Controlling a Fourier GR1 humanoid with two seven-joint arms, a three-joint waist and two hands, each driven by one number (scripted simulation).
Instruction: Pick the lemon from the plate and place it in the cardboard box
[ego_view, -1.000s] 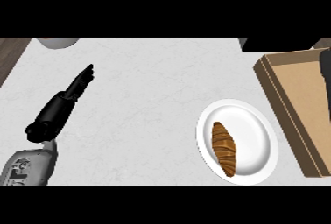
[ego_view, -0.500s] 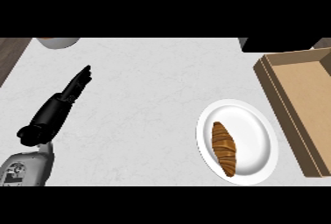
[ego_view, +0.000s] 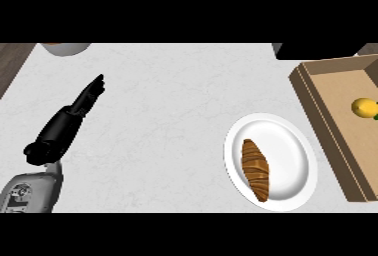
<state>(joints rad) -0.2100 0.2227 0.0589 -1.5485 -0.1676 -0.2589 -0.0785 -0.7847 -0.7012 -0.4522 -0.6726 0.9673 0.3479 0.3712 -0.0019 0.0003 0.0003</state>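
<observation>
Judging the job done: lemon lay in the box, far right of my left hand, fingers straight, grasping nothing; plate kept only a croissant.

Matt cardboard box, glossy plate

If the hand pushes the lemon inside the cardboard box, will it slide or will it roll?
The lemon looks rounded, so a push would probably make it roll rather than slide. The cardboard box has raised walls, which would likely stop it. Its skin looks smooth, so it may be somewhat slippery to grasp.
</observation>
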